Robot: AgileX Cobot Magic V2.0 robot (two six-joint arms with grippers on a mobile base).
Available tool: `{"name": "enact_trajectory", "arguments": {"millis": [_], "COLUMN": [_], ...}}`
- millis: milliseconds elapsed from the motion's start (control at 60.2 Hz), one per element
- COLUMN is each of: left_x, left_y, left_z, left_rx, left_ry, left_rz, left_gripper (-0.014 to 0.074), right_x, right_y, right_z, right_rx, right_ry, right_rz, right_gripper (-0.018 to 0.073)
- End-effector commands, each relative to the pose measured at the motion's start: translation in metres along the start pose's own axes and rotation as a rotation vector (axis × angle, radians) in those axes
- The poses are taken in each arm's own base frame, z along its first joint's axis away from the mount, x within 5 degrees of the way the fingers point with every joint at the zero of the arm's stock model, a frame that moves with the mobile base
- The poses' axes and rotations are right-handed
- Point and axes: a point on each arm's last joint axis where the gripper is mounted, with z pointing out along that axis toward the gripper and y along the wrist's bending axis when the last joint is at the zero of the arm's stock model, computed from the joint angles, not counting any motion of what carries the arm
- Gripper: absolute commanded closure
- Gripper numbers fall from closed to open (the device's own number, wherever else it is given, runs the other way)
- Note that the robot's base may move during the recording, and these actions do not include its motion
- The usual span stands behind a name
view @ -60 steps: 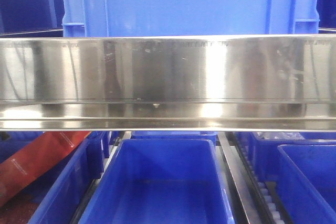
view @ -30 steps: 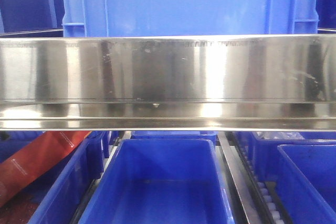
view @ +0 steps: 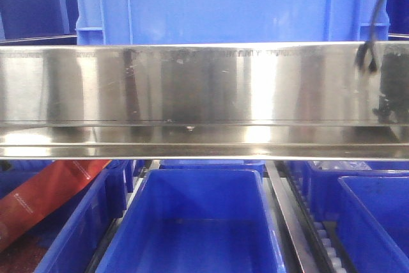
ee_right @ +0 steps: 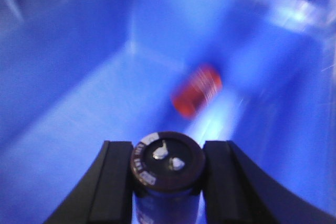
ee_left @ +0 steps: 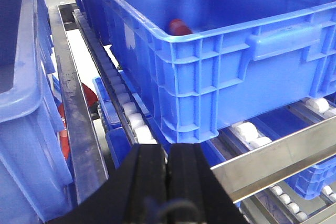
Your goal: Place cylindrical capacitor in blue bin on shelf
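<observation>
My right gripper [ee_right: 168, 174] pinches the cylindrical capacitor [ee_right: 167, 169] above the blue bin [ee_right: 79, 114] floor, near an orange item [ee_right: 197, 91]. My left gripper [ee_left: 167, 174] is pressed together beside that bin.

Rail [view: 204, 84] glare; blurred right-wrist view

**Desk:** What fills the front view?

**Photographer:** A stainless-steel shelf [view: 192, 87]. Its wide front rail is mirror-bright and streaked with pale vertical bands of glare.

**Desk:** And beneath the rail?

**Photographer:** A lower level of open blue bins side by side, the middle bin [view: 198, 196] showing a bare floor. A metal divider rail [view: 287, 215] runs just to its right, with a track of white rollers [view: 326, 244] beside that. At far left, an orange-red packet [view: 45, 196] lies tilted in the left bin [view: 83, 228].

**Desk:** Walls, windows?

**Photographer:** Only deep blue shadow behind.
</observation>
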Motion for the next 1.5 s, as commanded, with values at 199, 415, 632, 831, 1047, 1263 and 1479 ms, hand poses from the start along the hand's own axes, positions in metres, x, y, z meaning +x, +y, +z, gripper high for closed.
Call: {"name": "enact_trajectory", "arguments": {"millis": [199,415,632,831,1047,1263,1479], "left_x": [0.0,-0.001,-0.001,-0.001,-0.001,-0.001,-0.001], "left_y": [0.0,0.0,0.0,0.0,0.0,0.0,0.0], "left_z": [-0.001,-0.001,-0.001,-0.001,-0.001,-0.001,-0.001], "left_rx": [0.001,0.001,0.001,0.0,0.0,0.0,-0.005], "left_ry": [-0.014,-0.017,-0.017,-0.025,-0.025,-0.025,-0.024], "left_rz": [-0.018,-0.018,-0.018,-0.018,-0.018,-0.018,-0.013], "left_gripper": [0.0707,0.0707,0.0707,0.0707,0.0707,0.0707,0.0707], "right_x": [-0.001,-0.009,-0.012,0.018,0.081,0.158,0.231], "right_y": [0.0,0.004,0.011,0.018,0.027,0.033,0.038], "right_z": [0.005,-0.029,-0.093,-0.144,-0.199,-0.222,-0.221], "right_rx": [-0.003,-0.01,-0.014,-0.003,0.021,0.052,0.069], "right_ry": [0.013,-0.051,-0.152,-0.228,-0.371,-0.472,-0.492], "right_rz": [-0.011,-0.008,0.014,0.019,0.025,0.022,0.014], "right_gripper": [-0.0001,0.0204,0.0673,0.0713,0.0713,0.0713,0.0713]}}
